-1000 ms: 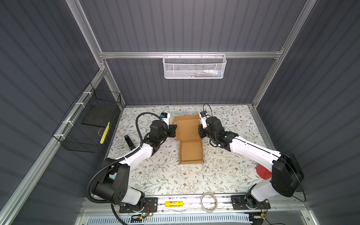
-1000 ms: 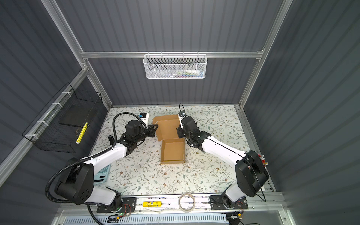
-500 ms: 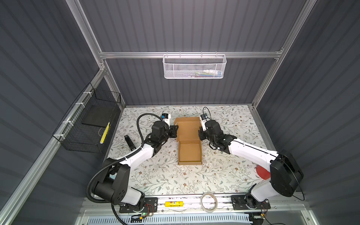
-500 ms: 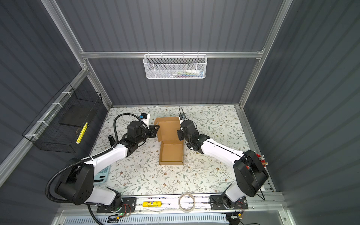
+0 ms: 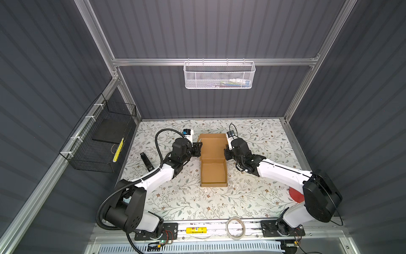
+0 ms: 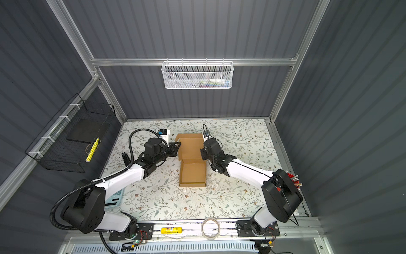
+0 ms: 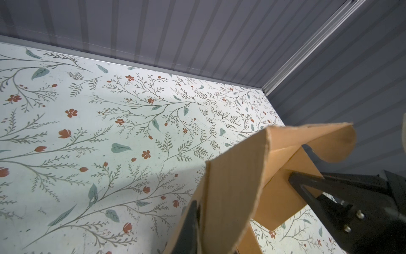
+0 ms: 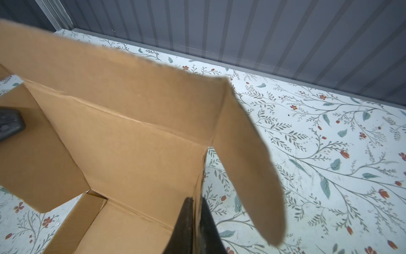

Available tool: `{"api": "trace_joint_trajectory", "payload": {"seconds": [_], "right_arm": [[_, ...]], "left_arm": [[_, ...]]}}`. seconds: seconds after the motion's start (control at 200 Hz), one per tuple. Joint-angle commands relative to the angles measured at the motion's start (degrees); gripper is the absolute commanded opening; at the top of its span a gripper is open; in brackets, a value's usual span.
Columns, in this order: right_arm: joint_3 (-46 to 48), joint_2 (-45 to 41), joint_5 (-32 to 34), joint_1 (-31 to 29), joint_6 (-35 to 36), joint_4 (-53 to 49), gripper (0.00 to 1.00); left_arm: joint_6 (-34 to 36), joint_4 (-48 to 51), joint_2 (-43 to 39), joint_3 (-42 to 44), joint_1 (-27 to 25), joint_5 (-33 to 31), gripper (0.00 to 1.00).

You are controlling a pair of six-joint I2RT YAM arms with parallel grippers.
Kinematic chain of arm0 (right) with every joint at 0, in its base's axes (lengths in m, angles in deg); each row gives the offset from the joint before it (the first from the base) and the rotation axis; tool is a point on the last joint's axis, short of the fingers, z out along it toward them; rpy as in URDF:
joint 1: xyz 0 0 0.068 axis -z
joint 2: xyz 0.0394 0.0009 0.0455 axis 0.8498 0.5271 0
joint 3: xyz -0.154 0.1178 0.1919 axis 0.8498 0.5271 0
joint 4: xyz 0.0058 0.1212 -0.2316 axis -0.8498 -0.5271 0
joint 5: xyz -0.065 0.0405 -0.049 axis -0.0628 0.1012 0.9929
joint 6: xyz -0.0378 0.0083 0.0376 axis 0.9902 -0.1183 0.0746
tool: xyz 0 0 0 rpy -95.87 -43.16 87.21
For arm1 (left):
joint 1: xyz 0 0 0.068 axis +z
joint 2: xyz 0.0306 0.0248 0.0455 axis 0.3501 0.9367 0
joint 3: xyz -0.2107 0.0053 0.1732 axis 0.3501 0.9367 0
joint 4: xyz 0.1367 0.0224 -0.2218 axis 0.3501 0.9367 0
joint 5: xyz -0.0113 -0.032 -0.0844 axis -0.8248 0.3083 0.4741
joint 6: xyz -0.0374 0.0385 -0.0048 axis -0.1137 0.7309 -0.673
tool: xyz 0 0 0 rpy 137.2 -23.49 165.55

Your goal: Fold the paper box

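The paper box (image 5: 213, 173) (image 6: 193, 173) is brown cardboard; its shallow tray stands mid-table in both top views. Its lid panel (image 5: 212, 147) is tilted up behind the tray, side flaps bent inward. My left gripper (image 5: 197, 150) (image 6: 175, 149) is shut on the lid's left flap; the left wrist view shows one dark finger (image 7: 191, 226) flat against that cardboard (image 7: 230, 187), the other hidden behind it. My right gripper (image 5: 226, 152) (image 6: 201, 153) (image 8: 196, 201) is shut on the lid's right edge (image 8: 204, 167), with a rounded flap (image 8: 252, 165) hanging beyond.
A black wire basket (image 5: 103, 140) hangs on the left wall and a white mesh basket (image 5: 218, 75) on the back rail. A black bar (image 5: 146, 161) lies left of my left arm. A tape roll (image 5: 235, 226) and a yellow item (image 5: 196, 229) sit at the front rail.
Both grippers have stayed nearly in place. The lid's side flaps have folded inward and the lid panel has stayed tilted up. The tray has stayed in place.
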Motion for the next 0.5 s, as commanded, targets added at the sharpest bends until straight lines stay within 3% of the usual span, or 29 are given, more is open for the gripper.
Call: {"api": "trace_joint_trajectory", "payload": {"seconds": [0.0,0.16,0.495], "right_arm": [[1.92,-0.90,-1.62,-1.50,0.24,3.65,0.10],[3.50,-1.06,-1.54,-2.23,0.77,6.26,0.10],[8.22,-3.01,2.31,-5.99,1.83,11.97,0.11]], "left_arm": [[-0.29,-1.43,-1.95,0.80,-1.60,1.09,0.07],[0.04,-3.13,-2.67,1.81,-2.69,-0.41,0.00],[-0.14,-8.79,-5.65,6.69,-5.01,-3.68,0.00]]}}
